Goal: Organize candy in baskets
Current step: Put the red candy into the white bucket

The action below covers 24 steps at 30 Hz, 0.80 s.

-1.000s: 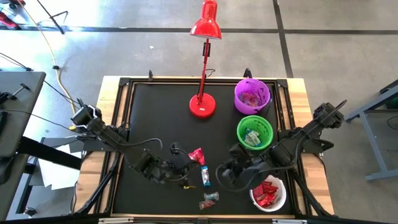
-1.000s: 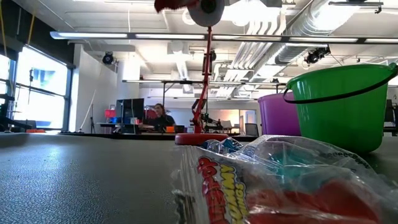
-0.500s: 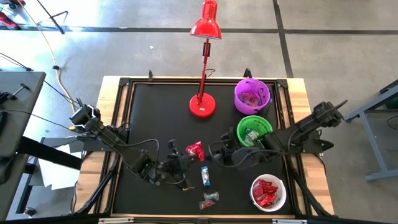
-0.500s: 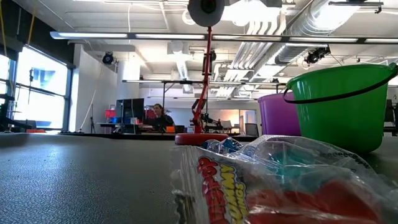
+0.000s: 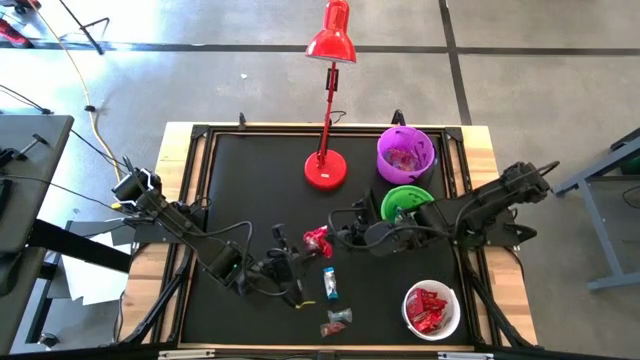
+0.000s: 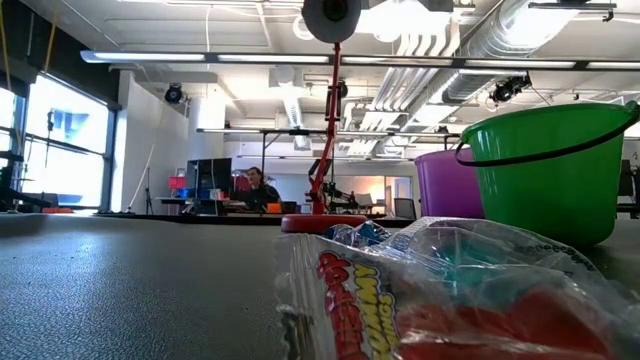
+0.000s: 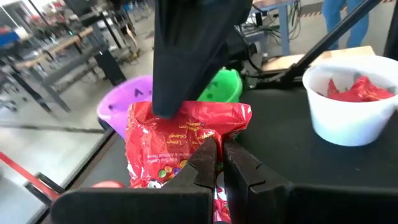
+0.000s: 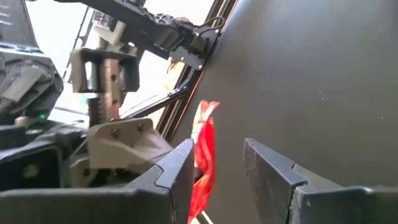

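My left gripper [image 5: 302, 244] is shut on a red candy packet [image 7: 180, 134], held above the black mat near the table's middle. My right gripper [image 8: 219, 163] is open and comes level from the table's right; its fingers stand on either side of the packet's upper part [image 8: 205, 146]. Whether they touch it, I cannot tell. The purple basket [image 5: 405, 153] and the green basket [image 5: 400, 198], half hidden by my right arm, stand at the far right. The white basket [image 5: 432, 308] at the near right holds red candy. A blue-and-white candy [image 5: 329, 283] and a dark one [image 5: 337, 320] lie on the mat. My left gripper pinches the red packet's lower edge [image 7: 198, 163] between its two fingers [image 7: 239, 163], coming about level from the table's left. The packet stands up above the fingertips, clear of the mat, its crumpled top edge toward my right gripper.
A red desk lamp stands with its round base [image 5: 325, 170] at the far middle of the mat. In the low view a clear wrapped candy [image 6: 430, 300] lies close in front, with the green basket [image 6: 550, 170] and purple basket [image 6: 445, 185] behind. The mat's left half is bare.
My right gripper has swung from beside the white basket toward the table's far left, up to the red packet, staying open. My left gripper has rolled at the wrist, and the packet it holds has turned and moved slightly toward the far edge.
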Tool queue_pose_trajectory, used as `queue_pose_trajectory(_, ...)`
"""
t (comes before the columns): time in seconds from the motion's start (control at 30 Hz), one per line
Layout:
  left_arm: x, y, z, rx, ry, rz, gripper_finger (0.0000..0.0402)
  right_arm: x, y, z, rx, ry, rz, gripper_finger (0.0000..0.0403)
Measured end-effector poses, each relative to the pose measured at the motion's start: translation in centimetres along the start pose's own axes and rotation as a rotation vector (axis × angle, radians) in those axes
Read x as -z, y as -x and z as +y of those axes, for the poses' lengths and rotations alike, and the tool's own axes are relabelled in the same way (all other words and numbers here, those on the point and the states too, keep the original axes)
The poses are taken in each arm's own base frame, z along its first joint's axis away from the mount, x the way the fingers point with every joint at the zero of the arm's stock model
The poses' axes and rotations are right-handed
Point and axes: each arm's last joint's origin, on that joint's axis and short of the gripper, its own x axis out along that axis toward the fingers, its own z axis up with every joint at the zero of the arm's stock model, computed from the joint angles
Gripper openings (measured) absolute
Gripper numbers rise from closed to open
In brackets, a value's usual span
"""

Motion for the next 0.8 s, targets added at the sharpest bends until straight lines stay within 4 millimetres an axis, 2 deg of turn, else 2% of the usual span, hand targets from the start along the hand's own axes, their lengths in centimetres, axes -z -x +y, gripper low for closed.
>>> queue_pose_trajectory(0.5, -0.37, -0.82, 0.60, -0.038, -0.009, -0.014, 0.0000, -0.58, -0.29, -0.16, 0.008, 0.003, -0.010, 0.0126)
queue_pose_trajectory(0.6, -0.40, -0.84, 0.62, -0.040, -0.006, -0.015, 0.0000, -0.58, -0.29, -0.16, 0.008, 0.014, -0.010, 0.0099)
queue_pose_trajectory(0.8, -0.68, -0.83, 0.57, -0.032, 0.003, -0.033, 0.0000, -0.60, -0.29, -0.12, 0.005, 0.055, -0.014, 0.0010)
